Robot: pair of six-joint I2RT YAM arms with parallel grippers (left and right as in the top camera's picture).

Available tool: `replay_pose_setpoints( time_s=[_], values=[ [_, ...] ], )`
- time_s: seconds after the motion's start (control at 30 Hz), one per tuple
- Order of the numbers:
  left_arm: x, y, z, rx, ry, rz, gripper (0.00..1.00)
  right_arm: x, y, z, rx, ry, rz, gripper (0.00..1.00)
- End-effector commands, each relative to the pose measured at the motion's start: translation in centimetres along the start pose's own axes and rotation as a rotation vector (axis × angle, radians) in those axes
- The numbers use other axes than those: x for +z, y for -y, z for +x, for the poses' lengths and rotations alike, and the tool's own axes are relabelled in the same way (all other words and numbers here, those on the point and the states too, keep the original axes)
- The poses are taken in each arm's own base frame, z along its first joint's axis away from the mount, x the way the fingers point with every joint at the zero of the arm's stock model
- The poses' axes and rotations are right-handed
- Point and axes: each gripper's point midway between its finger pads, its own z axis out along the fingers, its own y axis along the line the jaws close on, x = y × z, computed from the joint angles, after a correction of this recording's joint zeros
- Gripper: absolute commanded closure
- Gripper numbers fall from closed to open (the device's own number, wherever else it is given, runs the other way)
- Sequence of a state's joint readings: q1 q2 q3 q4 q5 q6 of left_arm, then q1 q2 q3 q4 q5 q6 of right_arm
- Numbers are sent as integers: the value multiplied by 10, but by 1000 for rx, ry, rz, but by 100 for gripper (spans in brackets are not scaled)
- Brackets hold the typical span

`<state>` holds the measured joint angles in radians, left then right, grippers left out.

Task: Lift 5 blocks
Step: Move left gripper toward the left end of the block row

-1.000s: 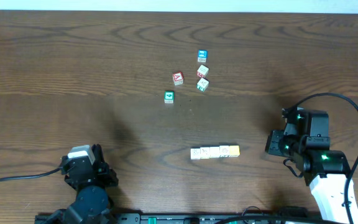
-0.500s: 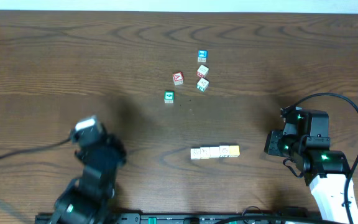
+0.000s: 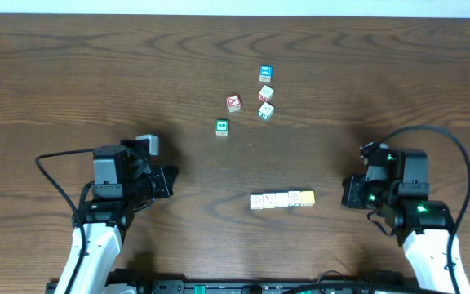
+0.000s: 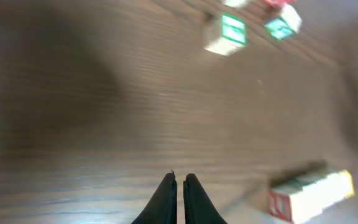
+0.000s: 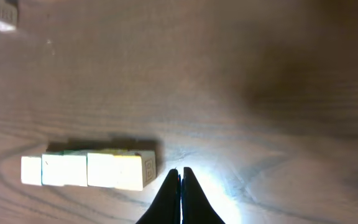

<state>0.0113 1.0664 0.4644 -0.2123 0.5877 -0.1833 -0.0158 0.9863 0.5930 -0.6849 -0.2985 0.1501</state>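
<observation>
The blocks [image 3: 281,199] lie in a tight row on the table's front middle: several cream cubes with a yellow one at the right end. My right gripper [image 3: 347,193] is shut and empty, just right of the row. In the right wrist view its tips [image 5: 181,172] sit beside the row's end face [image 5: 89,169], close but apart. My left gripper [image 3: 170,181] is also shut and empty, well left of the row. In the left wrist view, the row [image 4: 311,195] appears blurred at lower right of its tips [image 4: 179,179].
A loose cluster lies farther back: a blue cube [image 3: 265,74], two pale cubes [image 3: 266,94], a red cube [image 3: 233,102] and a green cube [image 3: 222,126]. The green cube [image 4: 226,32] also shows in the left wrist view. Cables trail behind both arms.
My left arm has swung down and in from the front left edge and now points right toward the row. The right arm has shifted slightly left. The blocks have not moved.
</observation>
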Motion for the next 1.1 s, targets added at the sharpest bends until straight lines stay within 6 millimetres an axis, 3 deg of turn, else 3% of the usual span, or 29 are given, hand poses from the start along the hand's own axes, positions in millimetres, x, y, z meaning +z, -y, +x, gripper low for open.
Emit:
replay_pose_setpoints(
  time_s=[0.0, 0.07, 0.2, 0.37, 0.57, 0.77, 1.07],
  values=[
    [0, 30, 14, 100, -36, 132, 93, 13, -6, 19, 55, -47, -72, 99],
    [1, 38, 20, 109, -50, 149, 93, 18, -5, 22, 82, -50, -80, 99],
    [9, 29, 29, 55, -57, 59, 93, 24, -6, 29, 107, -74, -96, 99],
    [16, 36, 41, 78, -73, 76, 93, 31, -2, 38, 123, -117, -87, 99],
    [21, 50, 40, 70, -52, 112, 92, 44, 0, 52, 152, -199, -95, 99],
    [24, 23, 36, -44, -7, -54, 93, 52, -5, 55, 151, -231, -140, 99],
    [34, 21, 51, -84, -67, -69, 93, 56, -6, 54, 210, -238, -142, 99]
  ],
)
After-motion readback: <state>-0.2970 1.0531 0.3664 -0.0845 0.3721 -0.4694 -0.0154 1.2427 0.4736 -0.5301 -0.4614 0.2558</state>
